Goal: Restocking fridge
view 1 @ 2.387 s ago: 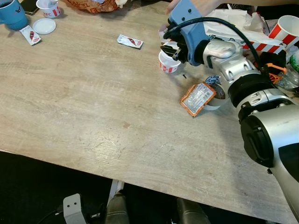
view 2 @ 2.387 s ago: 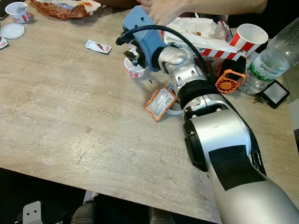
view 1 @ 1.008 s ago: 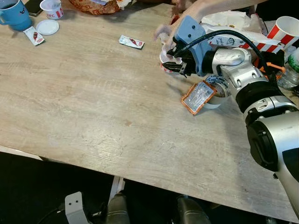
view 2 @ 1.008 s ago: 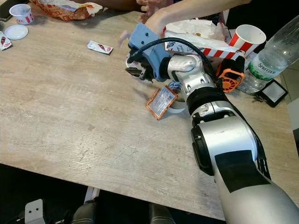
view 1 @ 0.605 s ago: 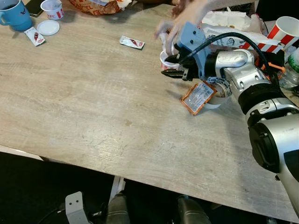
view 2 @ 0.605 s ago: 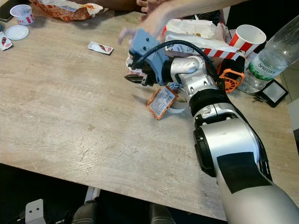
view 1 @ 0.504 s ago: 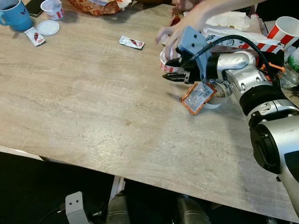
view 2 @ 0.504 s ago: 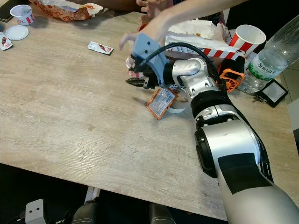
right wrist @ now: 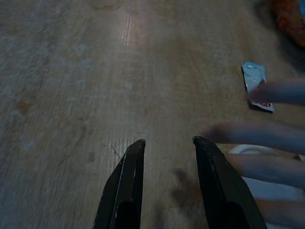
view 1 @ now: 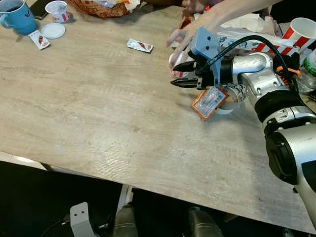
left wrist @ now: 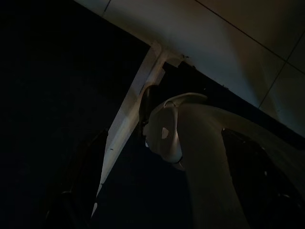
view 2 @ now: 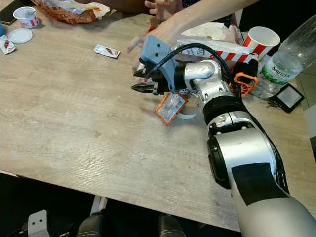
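Right gripper (view 1: 178,75) over wooden table (view 1: 98,108), right-centre, fingers parted, gripping nothing. Small red-and-white paper cup (view 1: 178,74) just behind fingertips, person's hand (view 1: 187,34) reaching down onto it from far side. Orange-rimmed foil-lid sauce tub (view 1: 209,102) on table just near and right of gripper, under wrist. Ketchup sachet (view 1: 139,45) farther left. Blue mug (view 1: 16,16), another small cup (view 1: 59,10), round white lid (view 1: 52,30) at far-left corner. Water bottle (view 2: 290,49) and tall striped cup (view 2: 260,39) far right. Left arm idle; cannot tell whether its fingers open.
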You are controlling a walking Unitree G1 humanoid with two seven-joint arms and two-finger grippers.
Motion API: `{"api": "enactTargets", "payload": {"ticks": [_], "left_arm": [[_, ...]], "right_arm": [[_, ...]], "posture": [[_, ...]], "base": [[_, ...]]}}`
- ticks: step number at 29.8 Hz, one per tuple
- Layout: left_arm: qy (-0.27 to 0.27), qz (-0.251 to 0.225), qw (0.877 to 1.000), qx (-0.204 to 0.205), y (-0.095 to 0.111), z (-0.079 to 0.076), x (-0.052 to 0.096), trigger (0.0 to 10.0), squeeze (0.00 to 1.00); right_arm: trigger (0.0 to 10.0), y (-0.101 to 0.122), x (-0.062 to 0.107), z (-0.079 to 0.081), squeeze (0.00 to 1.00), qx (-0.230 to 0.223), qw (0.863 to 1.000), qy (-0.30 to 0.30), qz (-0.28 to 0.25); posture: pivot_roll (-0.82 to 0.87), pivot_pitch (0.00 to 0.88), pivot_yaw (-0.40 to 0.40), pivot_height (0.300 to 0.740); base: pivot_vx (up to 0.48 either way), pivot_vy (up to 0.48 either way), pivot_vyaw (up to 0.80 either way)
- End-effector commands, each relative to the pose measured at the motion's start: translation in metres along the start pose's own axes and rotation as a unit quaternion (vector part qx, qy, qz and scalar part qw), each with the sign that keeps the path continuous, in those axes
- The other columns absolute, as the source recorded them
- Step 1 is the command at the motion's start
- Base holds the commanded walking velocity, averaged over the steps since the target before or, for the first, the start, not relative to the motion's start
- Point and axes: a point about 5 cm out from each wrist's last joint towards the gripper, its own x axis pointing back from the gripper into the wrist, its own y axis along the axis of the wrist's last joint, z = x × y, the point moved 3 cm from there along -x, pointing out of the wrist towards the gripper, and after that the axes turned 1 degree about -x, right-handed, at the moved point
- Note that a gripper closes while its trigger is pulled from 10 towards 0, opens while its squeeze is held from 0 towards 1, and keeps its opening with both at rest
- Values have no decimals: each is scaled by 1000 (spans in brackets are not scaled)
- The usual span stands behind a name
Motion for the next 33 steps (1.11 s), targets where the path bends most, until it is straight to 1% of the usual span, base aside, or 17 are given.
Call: {"api": "enactTargets", "payload": {"ticks": [1,10,21,33], "left_arm": [[-22,65,998,-8,-33,-11,8,10000,0],[-15,74,997,-9,-35,-8,9,10000,0],[-11,79,997,-10,-37,-6,10,10000,0],[-11,81,997,-12,-38,-6,10,10000,0]], "right_arm": [[10000,-2,-1,1,0,-10,1000,-9,-16],[10000,-10,-4,4,0,-30,998,-29,-38],[10000,-16,-6,7,0,-40,998,-34,-39],[10000,-18,-9,9,0,-44,997,-37,-42]], "posture": [[-23,234,-57,740],[-26,222,-52,740],[-24,215,-50,740],[-20,200,-48,740]], "base": [[0,0,0],[0,0,0],[0,0,0],[0,0,0]]}}
